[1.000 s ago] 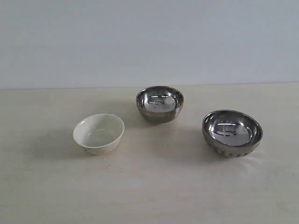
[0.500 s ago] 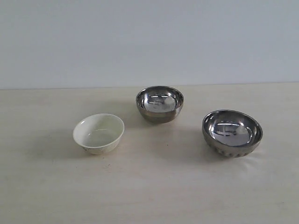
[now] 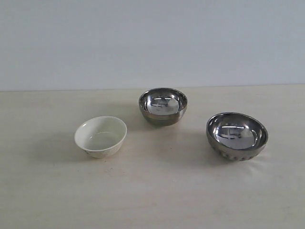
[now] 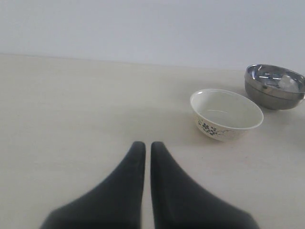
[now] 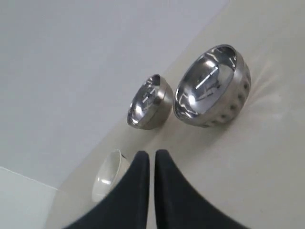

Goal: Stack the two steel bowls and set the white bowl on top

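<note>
Three bowls stand apart on the pale table. The smooth steel bowl (image 3: 163, 106) is at the back middle, the ribbed steel bowl (image 3: 237, 136) at the right, the white bowl (image 3: 100, 136) at the left. Neither gripper shows in the exterior view. My left gripper (image 4: 144, 145) is shut with nothing in it, well short of the white bowl (image 4: 226, 114); the smooth steel bowl (image 4: 275, 86) lies beyond. My right gripper (image 5: 149, 155) is shut and empty, away from the ribbed bowl (image 5: 213, 88); the smooth bowl (image 5: 150, 102) and white bowl (image 5: 108, 175) lie farther off, the white one partly hidden by a finger.
The light wooden table (image 3: 157, 191) runs back to a plain pale wall (image 3: 152, 43). Nothing else stands on it in these views.
</note>
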